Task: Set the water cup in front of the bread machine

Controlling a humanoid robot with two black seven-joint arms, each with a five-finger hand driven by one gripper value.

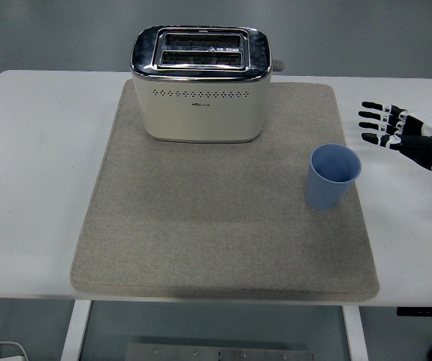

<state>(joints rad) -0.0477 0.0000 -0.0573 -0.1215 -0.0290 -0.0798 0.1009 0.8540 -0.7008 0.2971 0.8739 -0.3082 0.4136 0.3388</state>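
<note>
A blue water cup [333,177] stands upright on the right side of the beige mat [200,226]. The cream and chrome bread machine [199,83] sits at the mat's back, its slots facing up. My right hand [385,125] hovers over the white table to the right of the cup, apart from it, fingers spread and holding nothing. The left arm does not show.
The white table [35,165] extends left and right of the mat. Its near edge lies just below the mat's front. A lever sticks out at the bread machine's right side [277,65].
</note>
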